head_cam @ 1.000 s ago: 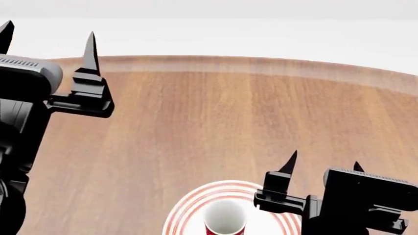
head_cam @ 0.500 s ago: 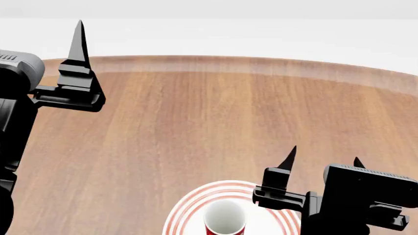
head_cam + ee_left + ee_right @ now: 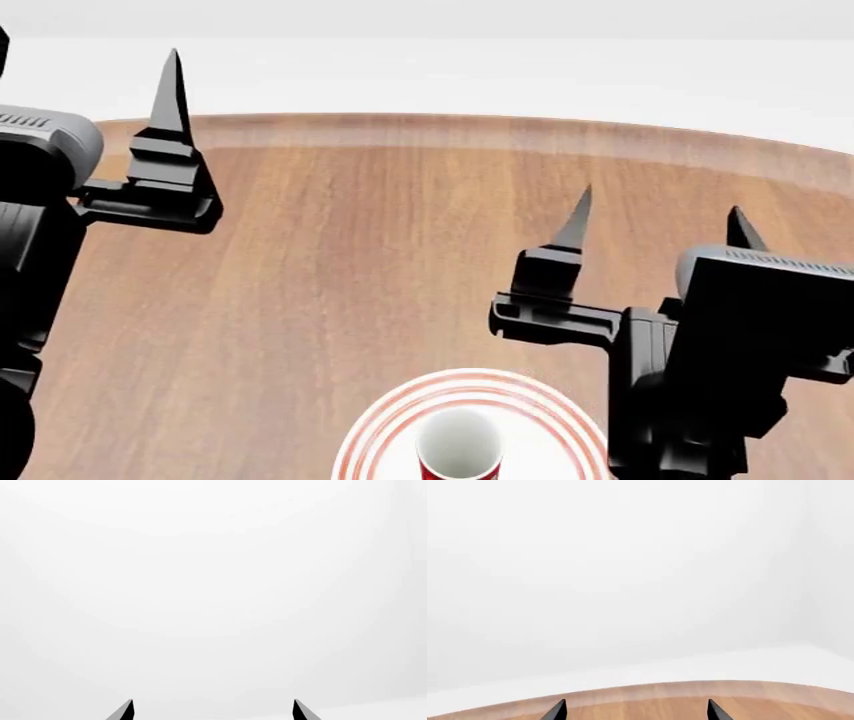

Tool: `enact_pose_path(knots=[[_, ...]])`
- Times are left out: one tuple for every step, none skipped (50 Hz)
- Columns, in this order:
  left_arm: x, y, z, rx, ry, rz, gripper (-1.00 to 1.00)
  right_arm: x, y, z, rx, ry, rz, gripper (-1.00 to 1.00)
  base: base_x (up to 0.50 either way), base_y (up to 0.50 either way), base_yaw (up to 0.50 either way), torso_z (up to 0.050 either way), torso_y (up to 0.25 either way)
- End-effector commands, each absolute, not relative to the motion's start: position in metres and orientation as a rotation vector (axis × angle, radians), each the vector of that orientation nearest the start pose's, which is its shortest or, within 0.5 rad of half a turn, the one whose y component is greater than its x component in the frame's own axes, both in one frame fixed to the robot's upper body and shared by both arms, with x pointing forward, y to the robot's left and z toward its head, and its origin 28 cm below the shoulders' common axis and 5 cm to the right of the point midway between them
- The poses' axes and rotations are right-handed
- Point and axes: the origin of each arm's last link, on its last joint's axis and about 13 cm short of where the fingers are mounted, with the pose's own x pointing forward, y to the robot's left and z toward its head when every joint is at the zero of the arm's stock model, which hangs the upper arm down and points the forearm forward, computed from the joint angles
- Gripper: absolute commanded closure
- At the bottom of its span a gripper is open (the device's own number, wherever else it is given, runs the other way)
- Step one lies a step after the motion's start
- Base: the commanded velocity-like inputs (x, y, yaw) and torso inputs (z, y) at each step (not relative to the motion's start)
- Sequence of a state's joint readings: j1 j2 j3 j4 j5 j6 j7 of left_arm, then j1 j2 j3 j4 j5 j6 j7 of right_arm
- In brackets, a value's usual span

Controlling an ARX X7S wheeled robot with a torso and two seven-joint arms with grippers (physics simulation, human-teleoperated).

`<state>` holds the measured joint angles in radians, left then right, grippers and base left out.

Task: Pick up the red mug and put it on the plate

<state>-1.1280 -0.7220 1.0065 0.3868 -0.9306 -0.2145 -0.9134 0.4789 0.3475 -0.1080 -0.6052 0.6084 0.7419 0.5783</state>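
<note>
red mug [image 3: 459, 449] on its ringed plate [image 3: 387, 425], seen from the robot's head camera at the near edge of a wide wooden table [image 3: 400, 260], whose far rim curves against a plain white backdrop. only the mug's white inside and a band of red wall show; it stands upright on the plate, cut off by the frame's lower edge, with nothing gripping it. from how things lie, the placing looks done.

the right arm fills the lower right corner, its gripper [image 3: 657, 230] raised above and beyond the plate, fingers wide apart and empty, tips aimed at the far side of the table. that pose reads as a release with clearance, high enough not to knock the mug. the right wrist camera shows only two finger tips, the table's far rim and white wall.

the left gripper [image 3: 83, 65] hangs high at the table's left, well apart from mug and plate, apparently parked out of the way. its wrist camera shows the two tips [image 3: 131, 710] spread wide with nothing between them, and blank white beyond.
</note>
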Motion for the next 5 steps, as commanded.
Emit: enact_pose_path(knots=[[0.2730, 0.1848, 0.2507, 0.086, -0.451, -0.091, -1.00, 0.2377, -0.1035, 0.2175, 0.112, -0.302, -0.070, -1.00, 0.00, 0.00, 0.00, 0.000, 0.000], [0.2726, 0.1847, 0.2512, 0.085, -0.452, -0.091, -1.00, 0.2374, -0.1032, 0.2196, 0.114, -0.307, -0.068, -1.00, 0.00, 0.00, 0.00, 0.000, 0.000], [0.2722, 0.1845, 0.2515, 0.087, -0.454, -0.092, -1.00, 0.2367, -0.1030, 0.2211, 0.114, -0.312, -0.067, -1.00, 0.00, 0.00, 0.00, 0.000, 0.000], [0.2719, 0.1843, 0.2520, 0.087, -0.455, -0.092, -1.00, 0.2361, -0.1028, 0.2218, 0.114, -0.315, -0.065, -1.00, 0.00, 0.00, 0.00, 0.000, 0.000], [0.2711, 0.1838, 0.2529, 0.088, -0.458, -0.094, -1.00, 0.2355, -0.1028, 0.2238, 0.116, -0.321, -0.063, -1.00, 0.00, 0.00, 0.00, 0.000, 0.000]])
